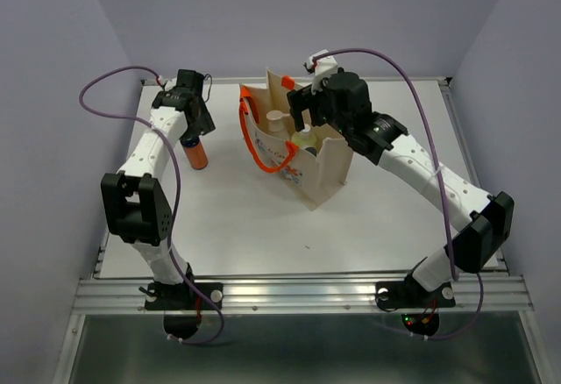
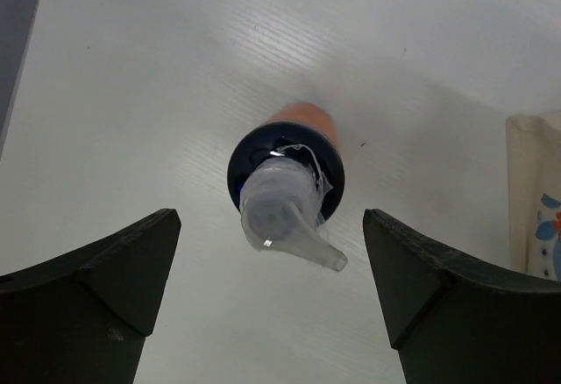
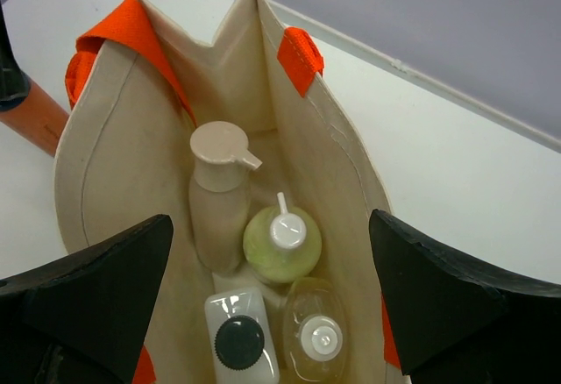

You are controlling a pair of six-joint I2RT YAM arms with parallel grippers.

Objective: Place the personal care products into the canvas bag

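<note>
The orange bottle (image 1: 196, 152) is seen upright at nine o'clock from the canvas bag (image 1: 324, 169), beneath the left gripper (image 2: 270, 217). Four bottles (image 3: 282, 242) are contained in the bag, under the right gripper (image 3: 272, 220). Both grippers are spread wide, with nothing held.

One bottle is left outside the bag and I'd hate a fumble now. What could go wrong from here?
1. The pump spout of the orange bottle juts sideways; the open left gripper could catch it and tip the bottle.
2. The open right gripper hangs over the canvas bag, so the arms might collide there.
</note>
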